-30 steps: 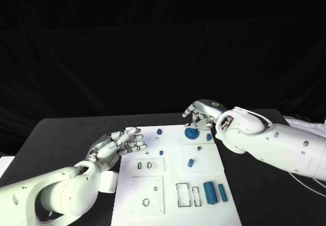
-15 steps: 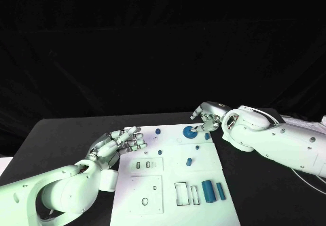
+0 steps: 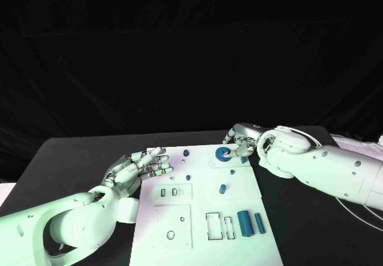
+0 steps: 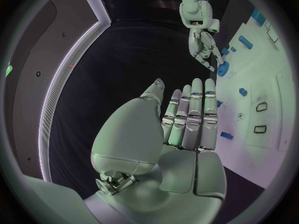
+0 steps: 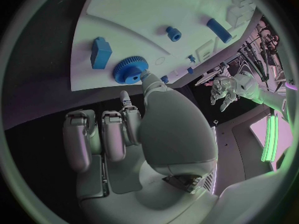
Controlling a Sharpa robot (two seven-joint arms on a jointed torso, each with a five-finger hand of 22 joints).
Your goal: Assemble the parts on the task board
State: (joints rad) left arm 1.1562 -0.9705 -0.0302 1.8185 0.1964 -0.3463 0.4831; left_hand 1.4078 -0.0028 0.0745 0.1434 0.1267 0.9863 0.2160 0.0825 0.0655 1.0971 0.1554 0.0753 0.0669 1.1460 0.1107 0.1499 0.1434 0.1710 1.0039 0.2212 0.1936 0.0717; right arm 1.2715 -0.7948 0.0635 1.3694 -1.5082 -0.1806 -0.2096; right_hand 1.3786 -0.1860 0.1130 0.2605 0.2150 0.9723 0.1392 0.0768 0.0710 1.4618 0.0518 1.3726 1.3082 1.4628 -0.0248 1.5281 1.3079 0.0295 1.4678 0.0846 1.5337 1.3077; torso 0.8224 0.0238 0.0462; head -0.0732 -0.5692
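Nearest the robot, by the close end of the white board (image 3: 239, 244), two blue cylinders (image 3: 249, 223) lie side by side beside open rectangular slots, well behind both hands. My reading: these are parked, waiting to be set into place.

Left robot hand (image 3: 142, 168) hovers over the bench (image 3: 72, 160) just off the board's left edge, fingers straight, slightly apart, holding nothing. Likely kept clear so it does not block the work, yet close enough to steady the board if needed.

Between the two hands, small blue pegs (image 3: 223, 189) stand or lie on the board's middle; which are seated I cannot tell.

Right robot hand (image 3: 242, 143) sits at the board's far right corner. Wrist view: thumb tip presses against the rim of the blue gear (image 5: 130, 68), the other fingers (image 5: 102, 134) curled back under the palm and off the board. Nothing is gripped; it is a one-digit contact. Judged purpose: nudging or turning the gear so it settles on its post.

Just beyond the gear, a blue block (image 5: 100, 52) stands upright on the board, apart from the thumb.
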